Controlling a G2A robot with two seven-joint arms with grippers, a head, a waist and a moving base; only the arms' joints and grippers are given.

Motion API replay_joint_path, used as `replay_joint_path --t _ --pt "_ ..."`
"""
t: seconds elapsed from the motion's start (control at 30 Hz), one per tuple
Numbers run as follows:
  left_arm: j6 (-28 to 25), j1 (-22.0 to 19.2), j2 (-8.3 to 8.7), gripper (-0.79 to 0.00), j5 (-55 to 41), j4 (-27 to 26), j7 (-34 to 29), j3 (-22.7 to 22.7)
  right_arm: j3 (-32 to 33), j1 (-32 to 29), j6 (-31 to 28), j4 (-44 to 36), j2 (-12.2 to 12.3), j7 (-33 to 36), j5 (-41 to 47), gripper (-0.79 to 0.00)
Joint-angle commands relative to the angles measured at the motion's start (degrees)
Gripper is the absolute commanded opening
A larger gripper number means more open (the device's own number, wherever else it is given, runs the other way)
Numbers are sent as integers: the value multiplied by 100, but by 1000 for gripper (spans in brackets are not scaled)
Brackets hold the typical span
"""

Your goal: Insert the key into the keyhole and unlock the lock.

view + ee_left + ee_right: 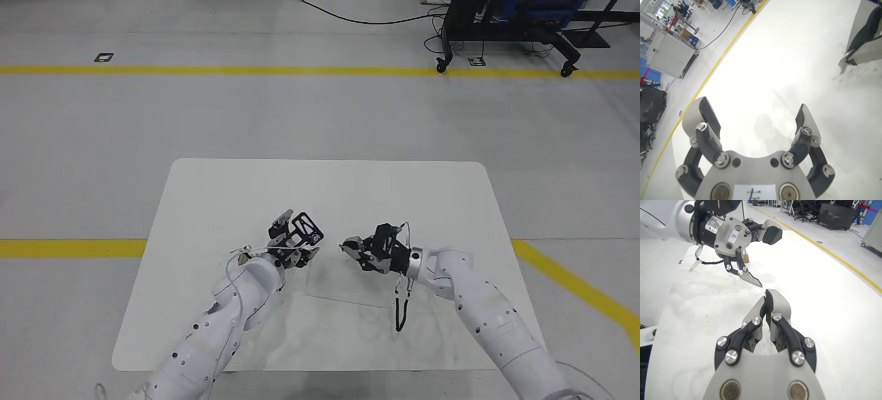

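the left end effector [753, 105] hangs over the white surface [400, 190] with its fingers wide apart and nothing between them. in the top view it sits just at 9 o'clock of the right end effector [766, 294], the two tips near each other but apart, a little toward 12 o'clock of the surface's middle. the right end effector's pads are pressed together on a small silver key [843, 65], which sticks out past the tips. the brass lock [746, 257] stands on the surface close behind the left end effector, partly hidden by it.
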Motion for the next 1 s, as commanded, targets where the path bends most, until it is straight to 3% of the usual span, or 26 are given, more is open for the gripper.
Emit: replay_joint_path --t 0.0,0.1,0.23,0.33,0.63,0.73,0.8,0.97 --pt "47 33 3 0 -71 -95 89 -88 41 -6 -89 -12 16 -115 39 -785" --pt "-137 199 45 0 -546 -435 387 -416 139 -69 -298 -168 54 -321 135 -785" --pt "-469 581 166 0 -1121 -946 849 -1188 318 -202 -754 -443 133 -653 197 -785" --pt "-568 905 224 0 -1655 -1213 1100 -1712 335 -285 -770 -579 168 -770 224 -785" --pt "-589 920 219 0 -1736 -1237 1222 -1688 335 -285 -770 -579 168 -770 224 -785" --pt "-1218 994 200 0 -3043 -1049 2082 -1811 289 -335 -769 -617 135 -733 737 -785" --pt "-1845 1000 207 0 -3972 -807 2429 -1975 128 -323 -770 -537 97 -711 1558 -785" --pt "-3565 680 260 0 -6171 38 2245 -2188 -495 -64 -770 -657 175 -36 4025 -785"
